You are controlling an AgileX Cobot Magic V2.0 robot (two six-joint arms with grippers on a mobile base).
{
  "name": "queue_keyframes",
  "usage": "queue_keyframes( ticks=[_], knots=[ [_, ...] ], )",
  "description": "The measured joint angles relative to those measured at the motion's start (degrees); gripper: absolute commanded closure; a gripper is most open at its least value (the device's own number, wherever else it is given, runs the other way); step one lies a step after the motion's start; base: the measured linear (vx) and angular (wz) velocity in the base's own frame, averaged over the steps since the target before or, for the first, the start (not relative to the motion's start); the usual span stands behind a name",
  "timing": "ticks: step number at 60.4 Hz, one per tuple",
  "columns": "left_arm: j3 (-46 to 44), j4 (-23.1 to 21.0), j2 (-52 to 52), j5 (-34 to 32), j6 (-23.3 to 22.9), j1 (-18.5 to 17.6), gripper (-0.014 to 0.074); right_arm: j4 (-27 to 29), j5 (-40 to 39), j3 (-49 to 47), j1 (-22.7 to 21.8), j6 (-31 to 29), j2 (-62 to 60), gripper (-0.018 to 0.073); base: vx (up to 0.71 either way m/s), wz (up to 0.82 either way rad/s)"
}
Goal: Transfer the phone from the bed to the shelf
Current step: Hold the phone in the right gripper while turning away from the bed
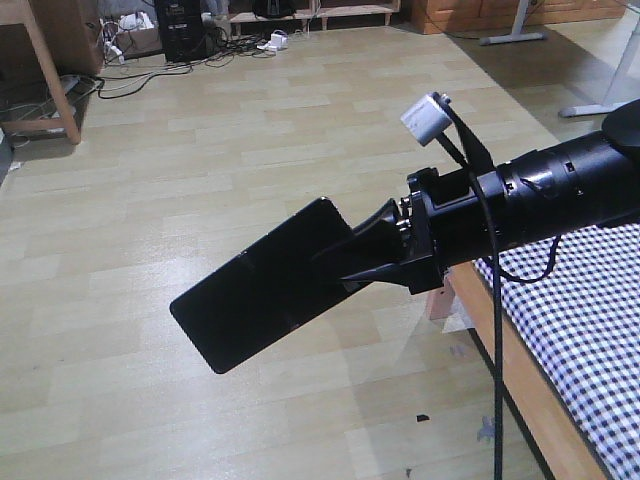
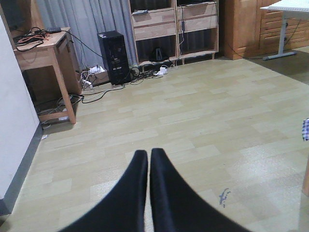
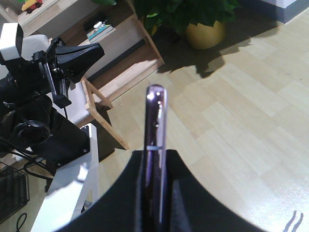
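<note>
Clamping one phone (image 1: 255, 290), the right gripper (image 1: 345, 265) has its two black fingers pressed on the slab's flat faces at one short end; the phone's remaining length juts forward past the fingertips, tilted down, its glossy face crossed by one seam; in the right wrist view the phone (image 3: 157, 125) stands edge-on between the fingers, its thin metallic rim catching light; no lettering on it can be read. Bare wooden floor lies beneath and ahead of this gripper, open on all sides; the bed (image 1: 590, 330), in black-and-white check, sits behind and below it, under the arm, its wooden side rail well apart from the phone. One light-wood shelf (image 3: 146, 36) stands ahead and to the left; one yellow plant pot (image 3: 205, 34) ahead and to the right. The left gripper (image 2: 148, 157) has its two fingers drawn together on nothing, above clear floor; one black computer tower (image 2: 114, 57) stands far ahead, any marking on it too small to read.
</note>
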Motion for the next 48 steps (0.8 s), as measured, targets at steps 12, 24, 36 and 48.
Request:
queue_keyframes(
  ticks=[12, 24, 36, 48],
  knots=[
    [0.0, 0.0, 0.0, 0.0, 0.0, 0.0, 0.0595, 0.0, 0.0, 0.0, 0.0, 0.0, 0.0, 0.0562, 0.21, 0.19],
    [0.0, 0.0, 0.0, 0.0, 0.0, 0.0, 0.0595, 0.0, 0.0, 0.0, 0.0, 0.0, 0.0, 0.0562, 0.27, 0.25],
    [0.0, 0.0, 0.0, 0.0, 0.0, 0.0, 0.0595, 0.0, 0.0, 0.0, 0.0, 0.0, 0.0, 0.0562, 0.33, 0.18],
    [0.0, 0.0, 0.0, 0.0, 0.0, 0.0, 0.0595, 0.0, 0.0, 0.0, 0.0, 0.0, 0.0, 0.0562, 0.38, 0.05]
  ],
)
